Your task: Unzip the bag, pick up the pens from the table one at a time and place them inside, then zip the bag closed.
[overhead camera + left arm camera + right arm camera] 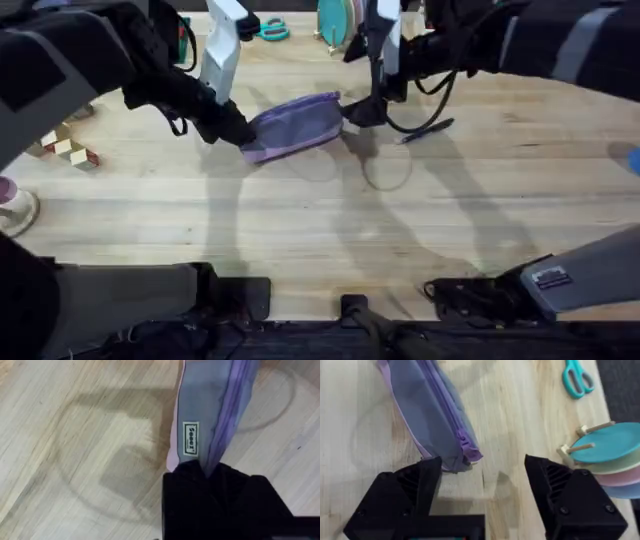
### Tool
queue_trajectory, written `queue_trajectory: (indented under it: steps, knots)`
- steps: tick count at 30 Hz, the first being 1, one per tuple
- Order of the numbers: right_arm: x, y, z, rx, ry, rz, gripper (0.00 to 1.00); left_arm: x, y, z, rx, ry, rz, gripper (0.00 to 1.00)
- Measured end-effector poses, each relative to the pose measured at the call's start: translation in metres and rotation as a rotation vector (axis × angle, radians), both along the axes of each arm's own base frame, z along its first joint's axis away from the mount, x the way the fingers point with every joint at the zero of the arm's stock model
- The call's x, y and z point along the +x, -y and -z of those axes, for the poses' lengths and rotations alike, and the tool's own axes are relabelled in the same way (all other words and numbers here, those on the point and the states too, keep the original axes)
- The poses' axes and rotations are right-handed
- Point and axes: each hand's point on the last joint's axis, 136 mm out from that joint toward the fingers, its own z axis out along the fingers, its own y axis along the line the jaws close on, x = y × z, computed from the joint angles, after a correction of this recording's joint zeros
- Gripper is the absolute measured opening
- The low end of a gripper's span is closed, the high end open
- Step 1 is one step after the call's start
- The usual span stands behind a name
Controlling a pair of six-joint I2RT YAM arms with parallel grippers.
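Lavender-purple fabric pouch, soft, elongated and rounded, lies just above the centre of the overhead frame, its long axis tilted so the right end sits higher than the left. We see a darker purple zipper band running along its length, and in the left wrist view a small white label with dark lettering sewn near one end. In the right wrist view the zipper's purple pull sits at the pouch's near end, and the zip looks shut along the part we can see.

Our left tool is clamped on the pouch's lower-left end; the left wrist view shows the black fingers closed over the fabric edge. Our right tool stands at the pouch's upper-right end with its black fingers spread apart, the pouch tip just beside one of them.

A thin dark pen lies right of the pouch, apart from it, near a black cable.

The surface is light wooden planking with pale grain and a faint ring mark. At the upper edge lie teal-handled scissors and a rack of teal and pink plates; small wooden blocks sit at the left.
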Motion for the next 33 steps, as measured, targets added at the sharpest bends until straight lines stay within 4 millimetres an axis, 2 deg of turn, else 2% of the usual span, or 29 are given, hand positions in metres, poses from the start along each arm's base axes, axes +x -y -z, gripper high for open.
queue_trajectory:
  steps: [5,12,18,27,33]
  knots:
    - [0.006,-0.001,0.017,-0.013,-0.010,0.002,0.996,0.000,0.000,0.000,0.000,0.000,0.000,0.042]
    - [0.004,-0.013,0.019,-0.014,0.007,-0.025,0.994,0.000,0.000,0.000,0.000,0.000,0.000,0.042]
    - [0.000,-0.020,0.019,-0.015,0.010,-0.045,0.878,0.000,0.000,0.000,0.000,0.000,0.000,0.042]
    - [0.000,-0.020,0.019,-0.014,0.011,-0.048,0.529,0.000,0.000,0.000,0.000,0.001,0.000,0.042]
    - [-0.003,-0.022,0.019,-0.003,0.003,-0.060,0.203,0.000,0.000,0.000,0.001,0.002,0.000,0.042]
